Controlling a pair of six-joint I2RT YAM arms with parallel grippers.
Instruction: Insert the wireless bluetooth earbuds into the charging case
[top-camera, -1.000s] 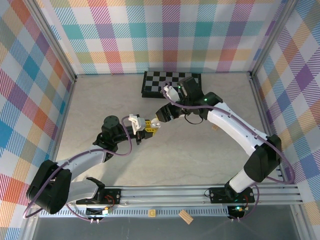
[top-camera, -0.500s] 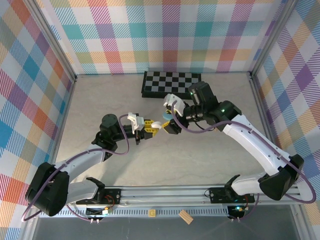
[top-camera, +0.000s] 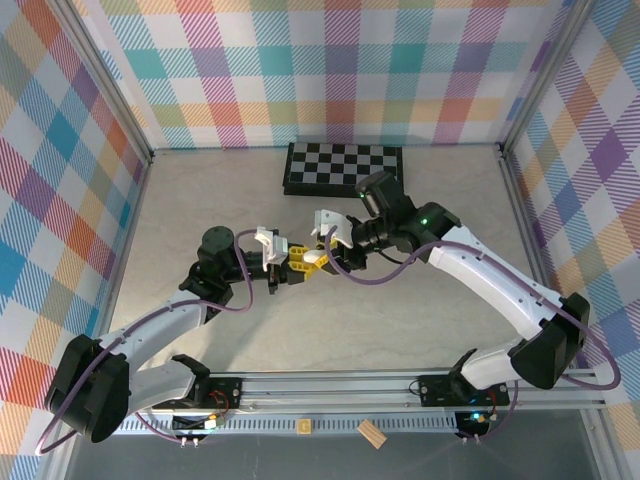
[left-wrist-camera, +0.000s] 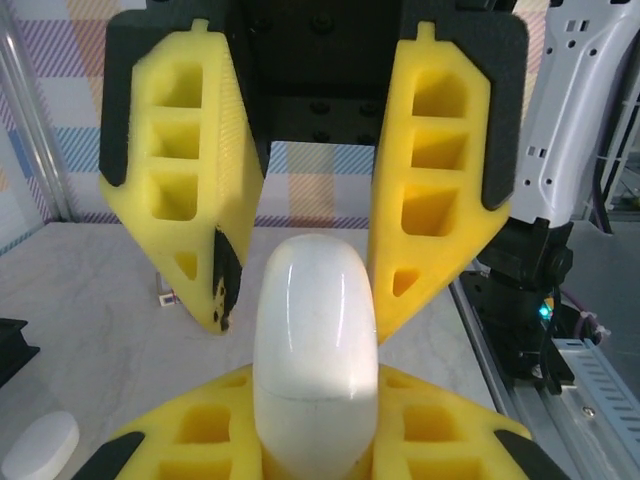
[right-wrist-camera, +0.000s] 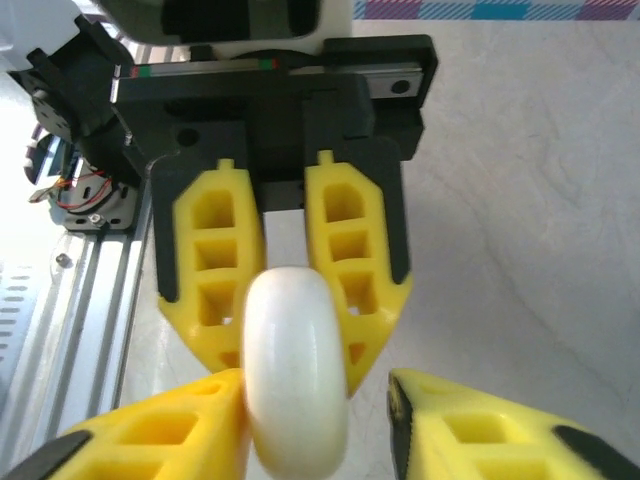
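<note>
Marbled tabletop (top-camera: 200, 200), plaid walls (top-camera: 320, 70). Centre frame, I note left gripper (left-wrist-camera: 315, 410) clamped on charging case (left-wrist-camera: 315, 300); right gripper (right-wrist-camera: 315, 395) straddles it, ajar.

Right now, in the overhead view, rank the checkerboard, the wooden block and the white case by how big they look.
1. The checkerboard, clearly largest.
2 and 3. The wooden block and the white case look about alike. The case is partly covered, so I won't rank them.

Charging case (left-wrist-camera: 315, 350) between left fingers (right-wrist-camera: 215, 260) and right fingers (left-wrist-camera: 430, 190), checkerboard (top-camera: 344, 167) farther back behind them.
</note>
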